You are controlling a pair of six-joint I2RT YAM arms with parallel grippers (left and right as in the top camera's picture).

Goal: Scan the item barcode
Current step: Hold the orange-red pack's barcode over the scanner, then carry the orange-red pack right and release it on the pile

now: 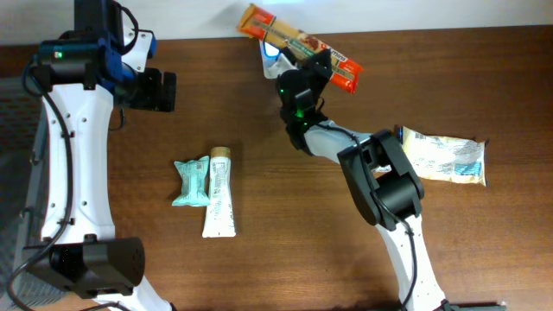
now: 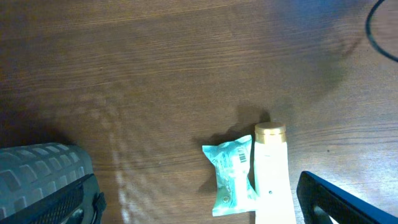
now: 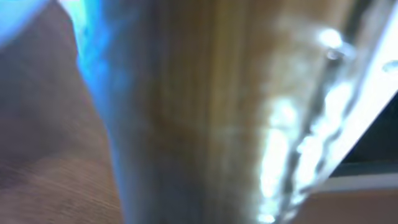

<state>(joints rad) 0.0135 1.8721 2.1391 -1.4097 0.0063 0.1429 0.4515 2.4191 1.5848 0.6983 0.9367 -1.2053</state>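
Observation:
At the back of the table, a long orange snack packet (image 1: 298,45) is held up at a slant, with my right gripper (image 1: 313,66) shut on its middle. A blue-white glow (image 1: 270,52) shows just under the packet's left part. In the right wrist view the packet (image 3: 205,112) fills the frame as a blur, tinted blue on its left side, and the fingers are hidden. My left gripper (image 1: 164,91) hangs open at the back left with nothing in it. Its fingers (image 2: 43,186) frame a teal packet and a white tube in the left wrist view.
A teal packet (image 1: 192,183) (image 2: 231,177) and a white tube with a tan cap (image 1: 219,194) (image 2: 270,180) lie side by side left of centre. A pale yellow-white bag (image 1: 445,157) lies at the right, beside the right arm's elbow.

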